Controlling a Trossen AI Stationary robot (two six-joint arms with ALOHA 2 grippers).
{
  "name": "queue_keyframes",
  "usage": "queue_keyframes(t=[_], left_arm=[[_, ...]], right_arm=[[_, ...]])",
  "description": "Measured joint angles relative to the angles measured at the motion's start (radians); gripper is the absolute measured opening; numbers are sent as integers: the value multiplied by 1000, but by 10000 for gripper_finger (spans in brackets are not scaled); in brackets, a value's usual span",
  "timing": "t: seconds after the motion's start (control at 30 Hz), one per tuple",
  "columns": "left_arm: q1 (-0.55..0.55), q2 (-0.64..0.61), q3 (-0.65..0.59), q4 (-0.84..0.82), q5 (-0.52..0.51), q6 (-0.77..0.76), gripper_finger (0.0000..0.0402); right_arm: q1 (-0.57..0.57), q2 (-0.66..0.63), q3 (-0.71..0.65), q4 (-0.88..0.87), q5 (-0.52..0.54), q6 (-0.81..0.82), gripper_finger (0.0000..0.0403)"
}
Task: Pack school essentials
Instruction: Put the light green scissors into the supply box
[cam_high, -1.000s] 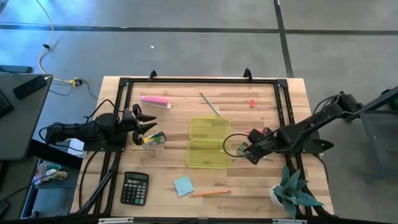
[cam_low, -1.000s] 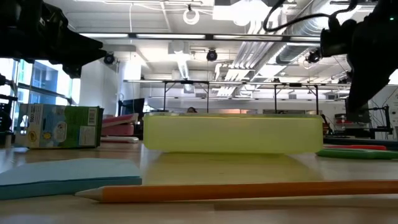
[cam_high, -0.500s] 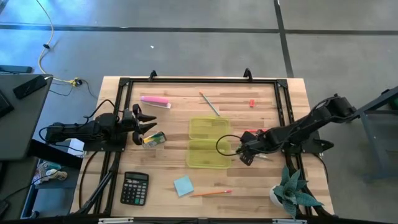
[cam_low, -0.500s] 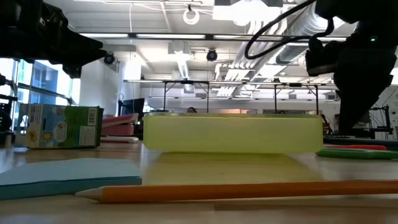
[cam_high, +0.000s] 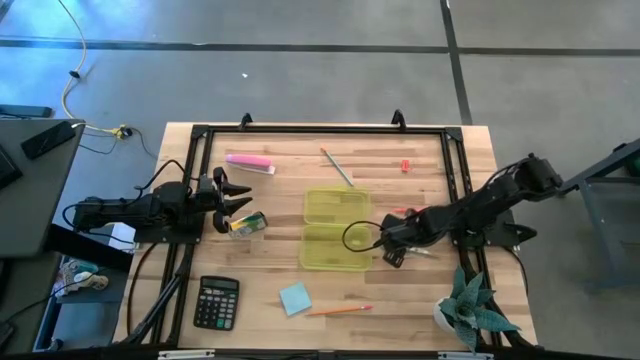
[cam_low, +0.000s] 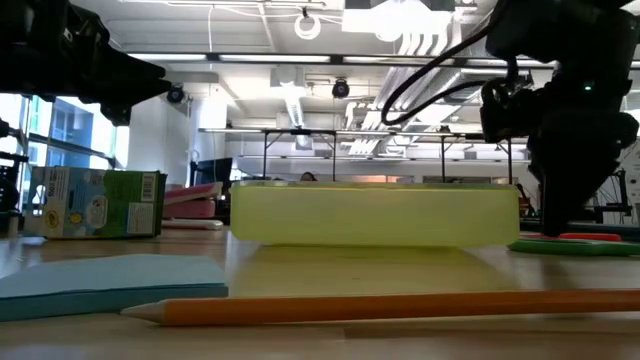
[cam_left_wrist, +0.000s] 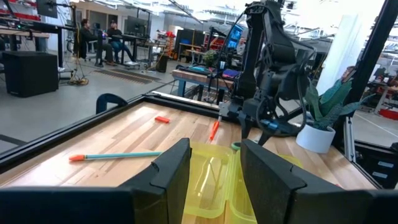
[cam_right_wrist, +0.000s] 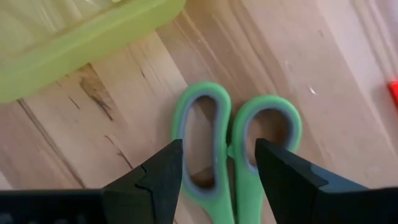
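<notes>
**A:** so where's the right gripper (cam_right_wrist: 214, 171) at? looks like it's right over the green-handled scissors (cam_right_wrist: 233, 146), fingers spread apart with one beside the left handle loop and the other over the right loop, not pinching anything yet

**B:** yep, open and empty. The scissors lie flat on the table (cam_high: 420, 300), just beside the right edge of the translucent yellow-green case (cam_high: 335, 228). Their loops point toward the case, and the long axis runs away from it, back under the wrist. Blades I can't see

**A:** from above that gripper (cam_high: 388, 245) sits right at the case's lower right corner. What about the other arm?

**B:** left gripper (cam_high: 232, 203) waits on the left side, fingers a bit apart, holding nothing. The small crayon box (cam_high: 247, 224) lies just beside its tips

**A:** rest of the stuff?

**B:** the thin greenish pencil (cam_high: 337, 168) lies diagonally beyond the case, the tiny red piece (cam_high: 405, 166) near the far right, the light-blue note pad (cam_high: 295, 298) and the orange pencil (cam_high: 340, 310) near the front edge, that pencil lying left to right
</notes>
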Motion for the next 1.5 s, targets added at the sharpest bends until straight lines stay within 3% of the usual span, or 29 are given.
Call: queue_keyframes(t=[1.5], left_arm=[[0,0,0,0,0,1,131]], right_arm=[[-72,43,-3,-47,-14,-20,192]])
